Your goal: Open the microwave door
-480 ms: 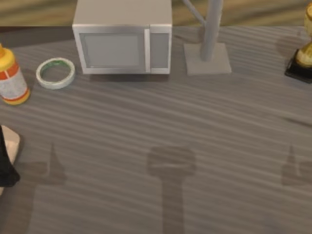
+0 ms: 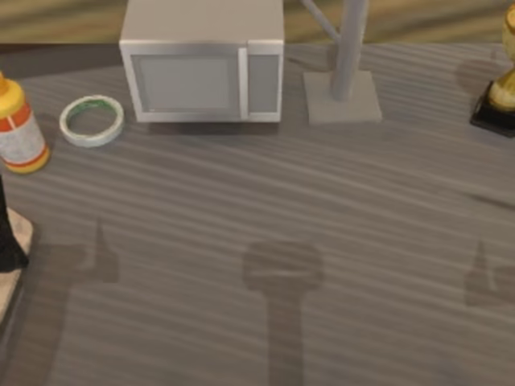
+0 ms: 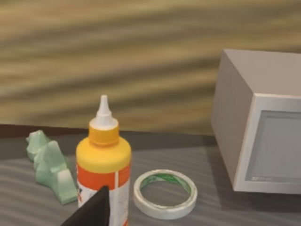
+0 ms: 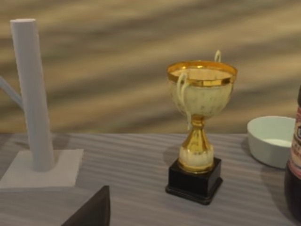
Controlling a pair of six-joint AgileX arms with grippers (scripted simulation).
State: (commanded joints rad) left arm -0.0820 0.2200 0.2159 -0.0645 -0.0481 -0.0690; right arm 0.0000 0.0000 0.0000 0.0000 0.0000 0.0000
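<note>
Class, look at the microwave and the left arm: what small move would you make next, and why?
Probably carry the left gripper from the table's left edge toward the microwave door. The door lies shut and flush on the microwave, the control strip is on its right, and the glue bottle and tape roll stand between.

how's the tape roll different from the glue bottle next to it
The tape roll lies flat, a low white ring with a green inner face; the glue bottle stands upright, taller, yellow with an orange and white label and a white nozzle. Both sit left of the microwave, apart from each other.
</note>
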